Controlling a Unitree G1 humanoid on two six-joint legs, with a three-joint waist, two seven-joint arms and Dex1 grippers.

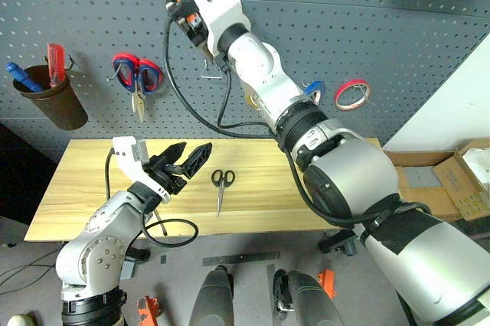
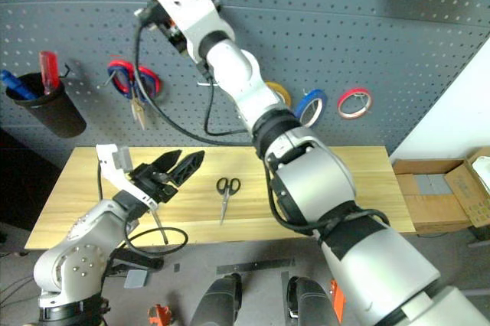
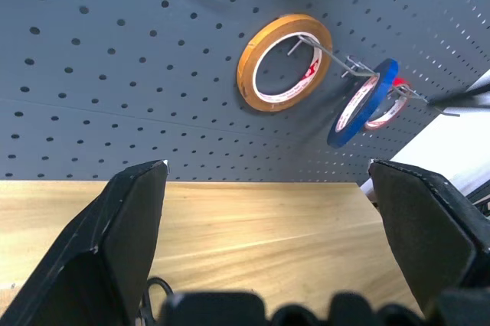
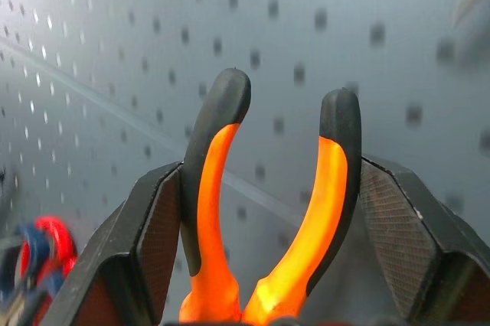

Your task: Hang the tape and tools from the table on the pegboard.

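R gripper (image 4: 268, 188) is up at the pegboard (image 1: 383, 27), fingers clenched on the orange-and-black pliers (image 4: 264, 211), handles poking out toward the panel; in the head views the pliers sit near the top of the board, not yet on a hook as far as I can tell. L gripper (image 1: 190, 159) hovers over the wood surface (image 1: 84, 188), fingers spread wide, nothing in them.

Done so far, judging by layout: blue tape (image 3: 364, 100) hangs on a peg, next to the yellow roll (image 3: 283, 62) and w/ the red roll (image 1: 352, 94) just beyond it. Red-and-blue scissors (image 1: 138, 77) also hang on the board, left side, near a dark cup (image 1: 50, 100) w/ a red and a blue handle sticking out.

Left to do: pliers need hooking, prob. the step in hand. Black-handled scissors (image 1: 222, 187) lie flat on the surface, blades pointing toward the near edge, near the L gripper but apart from it. Small orange-handled tool: can't pick it out on the surface. Roughly mid-task.
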